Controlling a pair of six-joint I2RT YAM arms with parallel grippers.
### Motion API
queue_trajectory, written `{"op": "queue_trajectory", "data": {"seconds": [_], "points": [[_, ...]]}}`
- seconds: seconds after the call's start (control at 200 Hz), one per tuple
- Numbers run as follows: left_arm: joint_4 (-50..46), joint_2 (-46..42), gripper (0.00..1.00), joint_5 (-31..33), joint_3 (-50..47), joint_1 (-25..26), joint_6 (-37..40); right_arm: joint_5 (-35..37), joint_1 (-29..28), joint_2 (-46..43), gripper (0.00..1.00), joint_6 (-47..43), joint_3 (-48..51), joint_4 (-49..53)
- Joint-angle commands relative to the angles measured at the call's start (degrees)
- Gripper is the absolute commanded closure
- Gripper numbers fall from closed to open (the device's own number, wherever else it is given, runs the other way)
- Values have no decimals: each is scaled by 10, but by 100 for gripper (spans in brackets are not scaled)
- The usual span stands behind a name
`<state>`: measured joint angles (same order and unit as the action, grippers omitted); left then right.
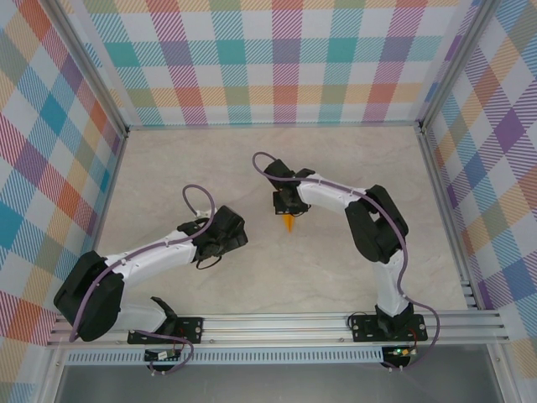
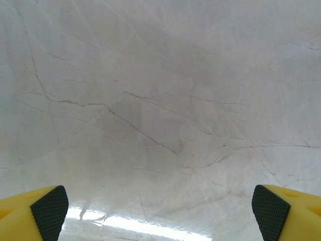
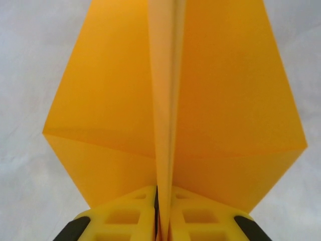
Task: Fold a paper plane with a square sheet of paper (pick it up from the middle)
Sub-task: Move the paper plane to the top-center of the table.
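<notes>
Nearest the arm bases in the overhead view, the left gripper (image 1: 225, 238) hangs over the pale, marble-veined tabletop (image 1: 168, 168). In its wrist view the black ribbed pads (image 2: 47, 211) on its yellow fingers are spread wide, released, with nothing between them. From there the thin, matte orange paper plane (image 1: 289, 223), a folded dart with a centre crease, lies at about three o'clock and well apart. It is gripped by the right gripper (image 1: 288, 208), whose fingers are clenched on the crease. In the right wrist view the plane's long axis runs from six to twelve o'clock, away from the fingers, and its wings flare toward nine and three. The right arm is the nearer one, so I judge any handover needs the left gripper to reach toward three o'clock.
</notes>
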<state>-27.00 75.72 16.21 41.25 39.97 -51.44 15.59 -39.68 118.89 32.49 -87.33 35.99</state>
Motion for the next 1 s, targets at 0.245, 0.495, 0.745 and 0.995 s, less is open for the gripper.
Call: {"op": "queue_trajectory", "data": {"seconds": [0.245,0.495,0.745,0.995], "points": [[-23,-13,0,18,-13,-10,0,-4,16,68,80,-15,-65,21],[-23,-13,0,18,-14,-11,1,-14,16,93,74,-6,-75,44],[-43,-18,0,29,6,-11,4,-9,16,16,57,-5,-108,73],[-70,-31,0,58,42,-21,14,-7,17,-82,27,-5,-110,84]]}}
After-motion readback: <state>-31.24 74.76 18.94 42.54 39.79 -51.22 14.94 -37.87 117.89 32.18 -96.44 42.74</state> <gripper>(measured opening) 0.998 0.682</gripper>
